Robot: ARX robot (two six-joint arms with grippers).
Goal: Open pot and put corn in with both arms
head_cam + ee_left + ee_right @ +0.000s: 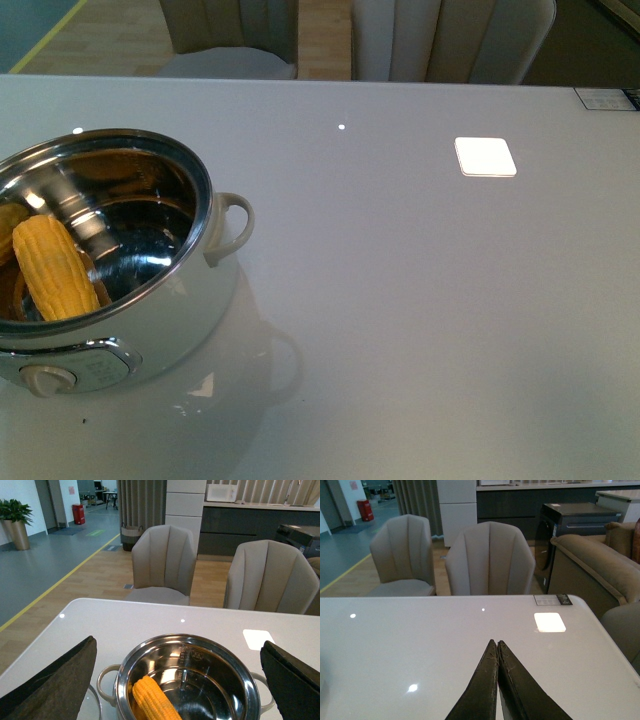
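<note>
On table (420,300), pot (215,215) is seen uncovered, corn (52,268) lodged inside; task judged essentially done. Left gripper (177,680) spread wide above pot, empty; right gripper (498,680) pressed closed, empty.

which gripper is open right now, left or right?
The left gripper: its fingers are spread wide either side of the pot holding the corn. The right gripper has its fingers pressed together, holding nothing.
</note>
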